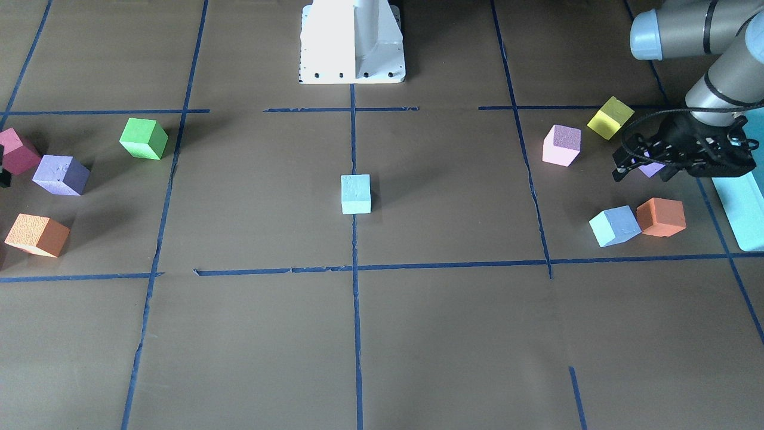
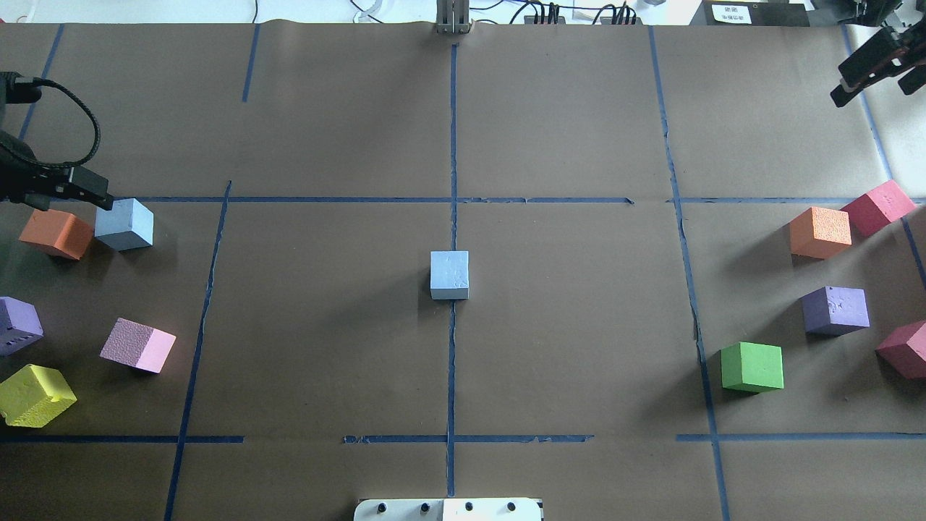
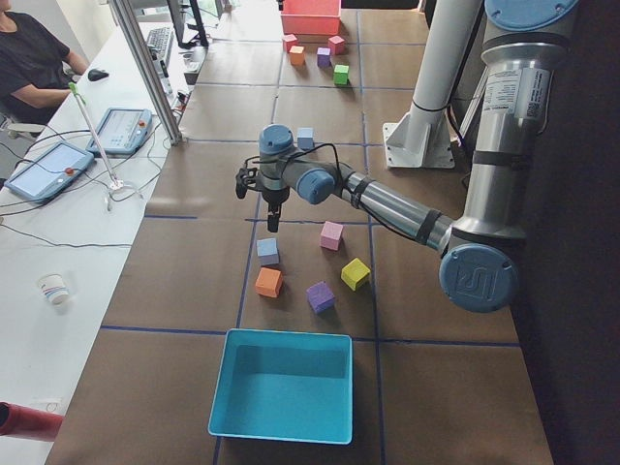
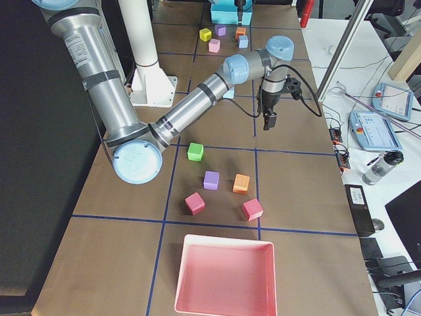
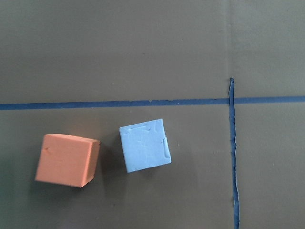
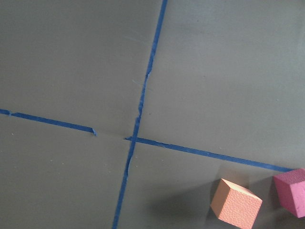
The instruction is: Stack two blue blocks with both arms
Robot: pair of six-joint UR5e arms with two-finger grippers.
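One pale blue block [image 1: 356,194] sits alone at the table's centre, on the middle tape line; it also shows in the overhead view [image 2: 449,274]. The second blue block [image 2: 124,224] lies on my left side, touching or almost touching an orange cube [image 2: 56,234]. The left wrist view shows both from above, blue block [image 5: 144,145] and orange cube [image 5: 66,160]. My left gripper [image 2: 69,192] hangs above and just beyond this block, open and empty. My right gripper [image 2: 872,83] is open and empty, raised over the far right corner.
Lavender [image 2: 18,325], pink [image 2: 137,345] and yellow [image 2: 35,394] cubes lie on my left. Orange [image 2: 820,232], red [image 2: 877,207], purple [image 2: 835,310], green [image 2: 752,367] and dark red [image 2: 904,349] cubes lie on my right. A teal box [image 3: 281,387] and a pink tray [image 4: 227,276] stand at the table's ends.
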